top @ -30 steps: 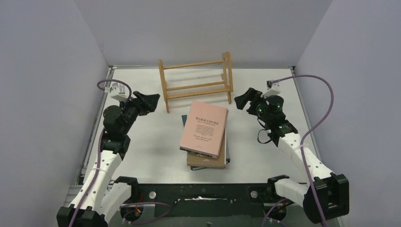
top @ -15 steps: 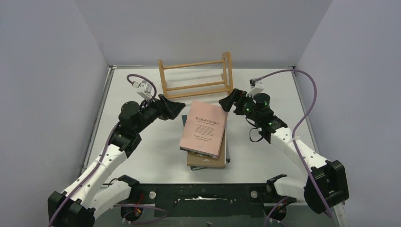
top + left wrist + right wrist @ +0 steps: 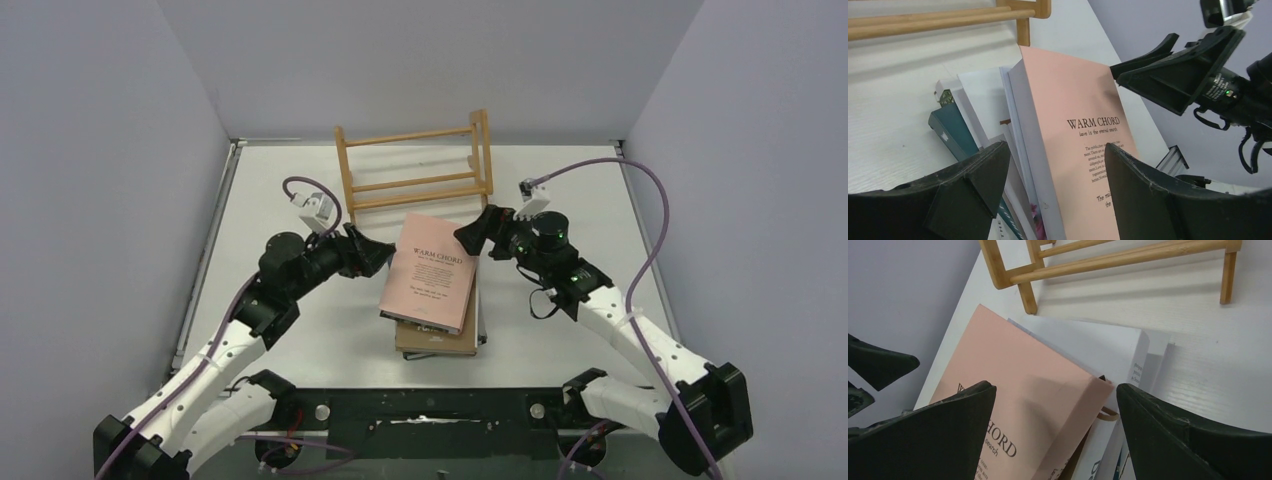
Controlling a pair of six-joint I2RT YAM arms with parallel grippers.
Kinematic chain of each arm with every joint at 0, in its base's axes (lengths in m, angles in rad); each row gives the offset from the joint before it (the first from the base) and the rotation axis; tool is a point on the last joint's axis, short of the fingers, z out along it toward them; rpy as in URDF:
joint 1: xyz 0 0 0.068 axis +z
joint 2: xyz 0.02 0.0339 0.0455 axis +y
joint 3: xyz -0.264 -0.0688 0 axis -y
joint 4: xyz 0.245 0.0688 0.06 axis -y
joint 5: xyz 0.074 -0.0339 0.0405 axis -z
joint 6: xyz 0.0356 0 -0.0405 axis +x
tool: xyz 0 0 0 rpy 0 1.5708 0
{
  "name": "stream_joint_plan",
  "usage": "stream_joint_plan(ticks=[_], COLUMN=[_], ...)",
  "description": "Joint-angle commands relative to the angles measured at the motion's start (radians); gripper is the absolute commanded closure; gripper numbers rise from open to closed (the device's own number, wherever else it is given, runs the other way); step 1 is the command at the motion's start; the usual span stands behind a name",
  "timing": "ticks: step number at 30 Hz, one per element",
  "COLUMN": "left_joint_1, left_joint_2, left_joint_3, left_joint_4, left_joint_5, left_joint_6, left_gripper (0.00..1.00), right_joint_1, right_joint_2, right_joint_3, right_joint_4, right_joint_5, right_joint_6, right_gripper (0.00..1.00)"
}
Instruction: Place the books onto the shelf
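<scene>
We see the books point(image 3: 436, 300) lying flat in 1 uneven stack near the middle of the table point(image 3: 330, 320), a little toward 6 o'clock. On top is the pink book point(image 3: 432, 272), turned slightly clockwise, so that its far end points toward 1 o'clock. Its cover is plain salmon pink, with the title "WARM CHORD" in dark capitals and some short lines of small print below. The page block along its 9 o'clock side is white.

Under it, the brown book point(image 3: 437, 343) comes out at the 6 o'clock end. The teal book point(image 3: 950, 127), dark with a small white label on the spine, comes out at the 10 o'clock corner. The right wrist view shows a thick white book point(image 3: 1098, 345) under the pink corner, with spine print that we cannot read.

The shelf point(image 3: 415, 170) is of light wood, with 2 upright end posts and thin rails between them. It stands at 12 o'clock from the stack, near it but apart.

The left gripper point(image 3: 380, 254) is at 9 o'clock of the pink book, jaws wide and holding nothing. Its fingers point(image 3: 973, 180) frame the long edge of that book. The right gripper point(image 3: 470, 235) is at the 1 o'clock corner of the same book, jaws also wide and holding nothing. Whether either one touches the cover we cannot tell.
</scene>
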Motion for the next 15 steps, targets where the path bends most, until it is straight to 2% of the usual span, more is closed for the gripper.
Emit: stream_joint_plan(ticks=[1, 15], left_joint_1=[-0.02, -0.151], left_joint_2=[-0.01, 0.048], left_joint_3=[-0.023, -0.061], left_joint_4=[-0.007, 0.001], left_joint_5=[0.003, -0.059], left_joint_6=[0.019, 0.0], left_gripper=[0.31, 0.31], right_joint_1=[0.008, 0.036], right_joint_2=[-0.106, -0.265], right_joint_3=[-0.008, -0.112], right_joint_4=[-0.057, -0.134], right_joint_5=[0.058, 0.032], right_joint_6=[-0.018, 0.037], right_gripper=[0.02, 0.02])
